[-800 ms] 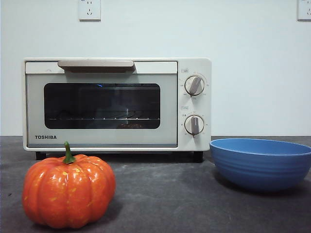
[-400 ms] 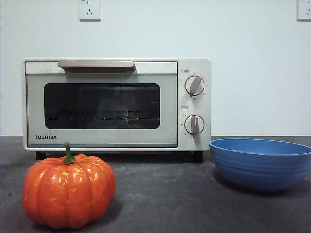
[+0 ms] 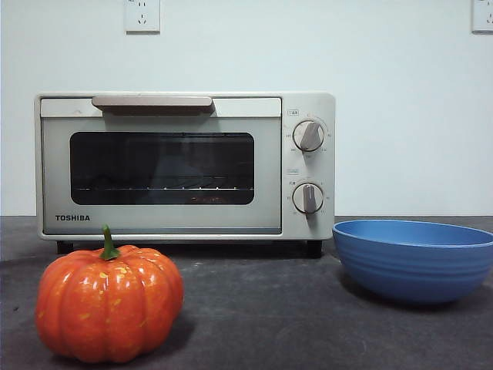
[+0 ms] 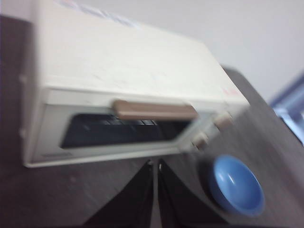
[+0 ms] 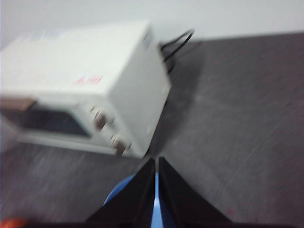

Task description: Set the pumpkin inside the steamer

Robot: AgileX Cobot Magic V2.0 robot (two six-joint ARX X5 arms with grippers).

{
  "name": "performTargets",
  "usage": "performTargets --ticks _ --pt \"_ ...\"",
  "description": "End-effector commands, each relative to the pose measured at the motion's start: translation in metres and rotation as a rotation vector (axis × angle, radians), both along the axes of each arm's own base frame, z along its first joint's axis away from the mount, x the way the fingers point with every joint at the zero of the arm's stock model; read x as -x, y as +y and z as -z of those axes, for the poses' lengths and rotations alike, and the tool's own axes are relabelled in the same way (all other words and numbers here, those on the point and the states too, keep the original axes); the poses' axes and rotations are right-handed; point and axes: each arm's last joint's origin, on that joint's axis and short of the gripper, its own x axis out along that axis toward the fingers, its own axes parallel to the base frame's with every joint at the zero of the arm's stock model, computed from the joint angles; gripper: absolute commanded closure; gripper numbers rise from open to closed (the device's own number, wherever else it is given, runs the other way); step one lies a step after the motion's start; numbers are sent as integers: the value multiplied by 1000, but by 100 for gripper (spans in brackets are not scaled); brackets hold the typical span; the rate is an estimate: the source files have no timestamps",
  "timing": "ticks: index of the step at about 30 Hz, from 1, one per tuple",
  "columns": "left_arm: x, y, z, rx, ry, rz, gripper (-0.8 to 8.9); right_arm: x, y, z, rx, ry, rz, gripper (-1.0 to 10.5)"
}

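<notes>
Pumpkin (image 3: 108, 304) on table in front of closed steamer (image 3: 185, 166); left gripper (image 4: 156, 167) and right gripper (image 5: 156, 164) aloft, jaws nearly closed, empty; door best opened by handle (image 3: 152, 103) first.

the pumpkin (image 3: 108, 304) sat near left on the table (image 3: 262, 316), before the steamer (image 3: 185, 166), which stood far; the bowl (image 3: 414, 258) lay right of the steamer.

Left pincer (image 4: 156, 166) and right pincer (image 5: 156, 164) both hang high, jaws pressed together, holding nothing.
</notes>
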Motion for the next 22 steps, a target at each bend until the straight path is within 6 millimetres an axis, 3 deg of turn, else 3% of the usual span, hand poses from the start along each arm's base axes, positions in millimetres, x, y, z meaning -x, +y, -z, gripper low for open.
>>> performTargets --ticks 1,9,17,19,22 --pt "-3 -4 -13 -81 2 91 797 -1 5 -10 63 17 -100 940" --pt "4 -15 -17 -177 101 249 797 7 24 -9 127 163 -317 940" --pt "5 -17 -17 -182 96 263 781 9 28 -9 132 166 -353 938" --pt "5 -17 -17 -181 97 263 769 9 28 -9 132 166 -353 898" --pt "5 -17 -17 -181 96 263 654 9 28 -9 128 165 -350 711"
